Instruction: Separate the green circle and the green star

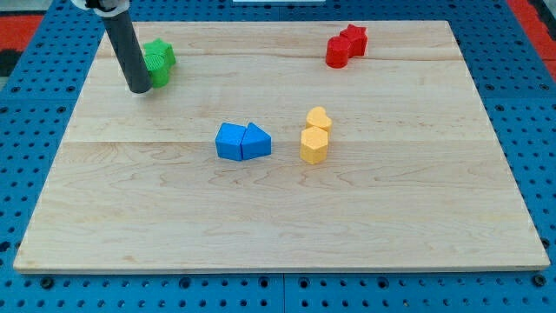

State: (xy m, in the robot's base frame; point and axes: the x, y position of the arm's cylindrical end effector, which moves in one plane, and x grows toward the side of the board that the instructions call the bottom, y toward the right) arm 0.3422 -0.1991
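Note:
Two green blocks sit together near the board's top left corner. The green star point(162, 54) is the upper one. The green circle point(159, 73) lies just below it, touching it and partly hidden by my rod. My tip point(139, 89) rests on the board at the lower left edge of the green circle, touching or nearly touching it. The rod rises up and to the left out of the view's top.
Two red blocks point(346, 45) touch each other at the top right. A blue pair point(242, 142) sits at the board's middle. A yellow heart point(319, 118) and a yellow hexagon point(314, 145) stand just right of the blue pair. The wooden board point(278, 217) lies on a blue pegboard.

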